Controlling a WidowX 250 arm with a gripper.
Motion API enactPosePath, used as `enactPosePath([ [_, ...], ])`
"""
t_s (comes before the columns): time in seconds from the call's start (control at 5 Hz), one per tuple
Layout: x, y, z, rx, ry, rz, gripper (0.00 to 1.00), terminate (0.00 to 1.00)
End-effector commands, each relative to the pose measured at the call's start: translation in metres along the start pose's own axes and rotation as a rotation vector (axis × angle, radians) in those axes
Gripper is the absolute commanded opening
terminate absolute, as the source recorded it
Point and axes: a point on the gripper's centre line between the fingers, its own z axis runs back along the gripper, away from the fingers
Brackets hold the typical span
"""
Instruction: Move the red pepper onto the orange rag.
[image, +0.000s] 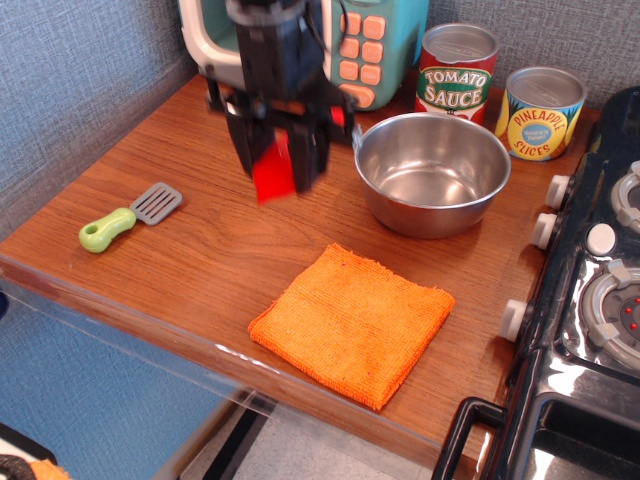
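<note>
My black gripper (275, 160) hangs above the wooden table, left of the steel bowl, and is shut on the red pepper (273, 172), whose glossy red body shows between the fingers, pointing down. The pepper is held in the air, clear of the table. The orange rag (352, 322) lies flat near the table's front edge, below and to the right of the gripper, with nothing on it.
A steel bowl (432, 172) stands right of the gripper. A green-handled spatula (128, 217) lies at the left. A tomato sauce can (456, 72) and a pineapple can (540, 112) stand at the back, by a toy microwave (360, 45). A toy stove (600, 290) borders the right.
</note>
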Motion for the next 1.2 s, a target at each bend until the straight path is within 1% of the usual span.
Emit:
enactPosePath([
  [0.0, -0.026, -0.026, -0.018, -0.015, 0.061, -0.058, 0.00, 0.00],
  [0.4, -0.019, -0.036, -0.038, 0.019, 0.099, -0.064, 0.00, 0.00],
  [0.6, -0.020, -0.046, -0.040, 0.024, 0.087, -0.078, 1.00, 0.00],
  [0.8, -0.020, -0.050, -0.038, 0.016, 0.069, -0.089, 1.00, 0.00],
  [1.0, -0.020, -0.048, -0.026, 0.024, 0.051, -0.109, 1.00, 0.00],
])
